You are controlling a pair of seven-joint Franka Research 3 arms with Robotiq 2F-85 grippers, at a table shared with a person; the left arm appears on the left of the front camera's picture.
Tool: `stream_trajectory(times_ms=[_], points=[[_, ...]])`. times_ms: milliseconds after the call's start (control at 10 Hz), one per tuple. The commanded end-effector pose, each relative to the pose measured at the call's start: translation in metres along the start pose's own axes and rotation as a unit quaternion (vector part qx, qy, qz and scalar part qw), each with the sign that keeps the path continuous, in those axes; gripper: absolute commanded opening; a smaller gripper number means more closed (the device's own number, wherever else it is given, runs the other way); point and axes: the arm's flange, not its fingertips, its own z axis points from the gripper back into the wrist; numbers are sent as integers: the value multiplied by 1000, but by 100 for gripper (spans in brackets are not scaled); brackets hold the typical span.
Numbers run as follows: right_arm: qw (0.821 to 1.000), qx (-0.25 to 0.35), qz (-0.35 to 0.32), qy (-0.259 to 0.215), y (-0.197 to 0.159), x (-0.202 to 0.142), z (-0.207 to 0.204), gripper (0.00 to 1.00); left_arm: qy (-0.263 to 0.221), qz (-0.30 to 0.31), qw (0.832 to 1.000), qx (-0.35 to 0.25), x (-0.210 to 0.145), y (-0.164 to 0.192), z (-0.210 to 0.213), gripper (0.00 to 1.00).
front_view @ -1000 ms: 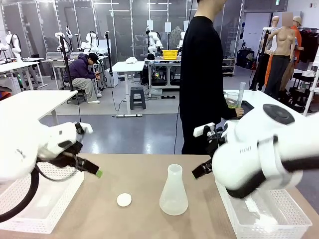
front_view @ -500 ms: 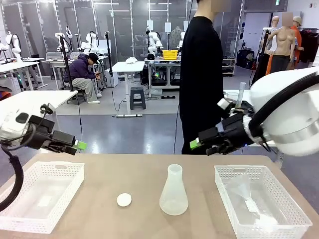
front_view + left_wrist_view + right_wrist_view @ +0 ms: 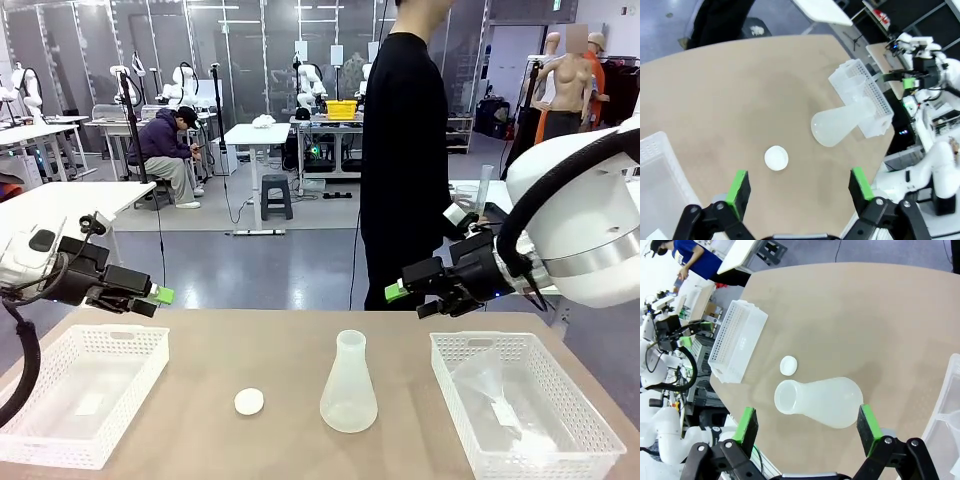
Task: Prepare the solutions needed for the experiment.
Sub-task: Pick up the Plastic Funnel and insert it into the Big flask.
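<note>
Left gripper (image 3: 158, 296) wide open, holding nothing, raised near left basket (image 3: 90, 331). White cap (image 3: 249, 401) flat on table (image 3: 200, 350). Translucent flask (image 3: 349, 385) upright just right of it. Right gripper (image 3: 400, 291) wide open, nothing held, raised near right basket (image 3: 490, 337). Solutions: can't tell where.

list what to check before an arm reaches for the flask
1. Flask upright on the table, mouth uncovered: ok.
2. Liquid in the flask: looks empty, not ok.
3. White cap lying beside the flask, not touching it: ok.
4. Left jaws open and empty: ok.
5. Right jaws open and empty: ok.
6. Person clear of the table: ok.
</note>
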Motion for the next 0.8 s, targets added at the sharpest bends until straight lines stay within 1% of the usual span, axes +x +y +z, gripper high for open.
stream_trajectory(times_ms=[0, 100, 200, 300, 400, 500, 600, 700], points=[[1000, 4, 0, -2, -3, 0, 1, 100, -17, 10, 997, -75, 15, 12, -8, 100], [998, 52, -41, -15, -14, 11, -7, 100, -36, 40, 988, -144, 24, 29, -10, 100], [994, 80, -63, -37, -25, 16, -8, 100, -44, 43, 983, -174, 27, 42, -8, 100], [984, 143, -101, -41, -35, 20, -9, 100, -49, 53, 972, -222, 28, 51, -6, 100], [973, 188, -131, -41, -44, 22, -13, 100, -46, 53, 968, -240, 27, 59, -6, 100], [961, 226, -154, -46, -50, 25, -16, 100, -32, 47, 966, -251, 24, 66, -10, 100], [943, 276, -178, -49, -52, 28, -16, 100, -30, 52, 956, -286, 22, 70, -14, 100], [929, 305, -204, -52, -54, 29, -14, 100, -30, 60, 944, -324, 20, 69, -13, 100]])
